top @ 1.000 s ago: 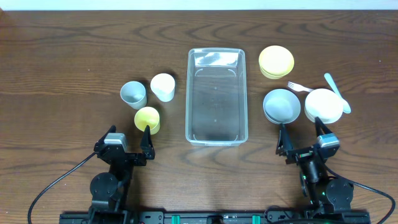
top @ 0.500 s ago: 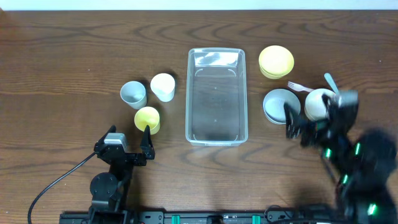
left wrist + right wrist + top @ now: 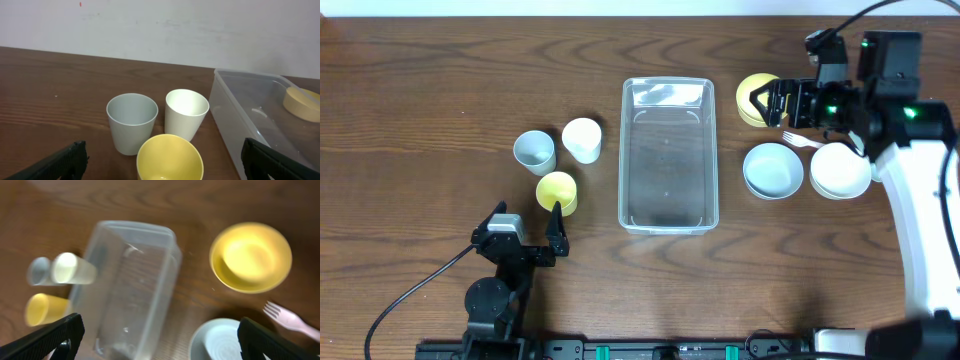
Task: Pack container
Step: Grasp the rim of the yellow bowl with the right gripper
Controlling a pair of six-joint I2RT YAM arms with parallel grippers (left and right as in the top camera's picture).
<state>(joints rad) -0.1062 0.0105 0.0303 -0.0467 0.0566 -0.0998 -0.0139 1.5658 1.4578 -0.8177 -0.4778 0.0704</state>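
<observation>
On the woodgrain counter [image 3: 420,80], a clear round-cornered container [image 3: 667,155] is lying front-to-back.
Left gripper [image 3: 528,213] and right gripper [image 3: 763,105] are hanging released.

Grey-blue cup [image 3: 534,151], white cup [image 3: 582,139], yellow cup [image 3: 557,190]; yellow bowl [image 3: 251,256], grey-blue bowl [image 3: 773,170], white bowl [image 3: 839,172], fork [image 3: 285,316].

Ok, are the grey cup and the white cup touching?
Apart. The left wrist view shows bare table between the grey cup and the white cup.

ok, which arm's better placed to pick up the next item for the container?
Right, probably. The right pincer hovers open over the yellow bowl, beside the container. The left pincer sits open and low at the near edge, behind the yellow cup.
</observation>
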